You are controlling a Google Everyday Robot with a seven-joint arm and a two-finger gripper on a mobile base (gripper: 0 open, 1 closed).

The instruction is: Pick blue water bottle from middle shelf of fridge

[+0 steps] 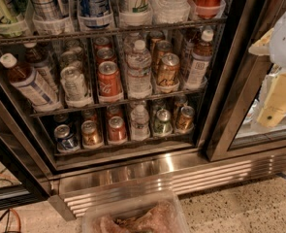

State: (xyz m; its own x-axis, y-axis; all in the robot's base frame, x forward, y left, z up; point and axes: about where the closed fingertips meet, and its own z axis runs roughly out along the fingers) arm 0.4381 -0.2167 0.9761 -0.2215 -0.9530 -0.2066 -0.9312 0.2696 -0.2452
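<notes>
A single view is given. The fridge [222, 81] is seen from in front and from above, the camera being tilted downward and turned slightly, so that the racks run aslant across the frame. It is set near: only the lower racks are taken in. The middle shelf [142, 99] is held close to the centre, and the ribbed base grille [181, 178] and a strip of speckled floor [239, 212] are shown below. The gripper [277, 96] is caught at the right edge, close to the lens, before the right-hand glass door. A clear plastic container [133, 215] is cut off by the bottom edge.
</notes>
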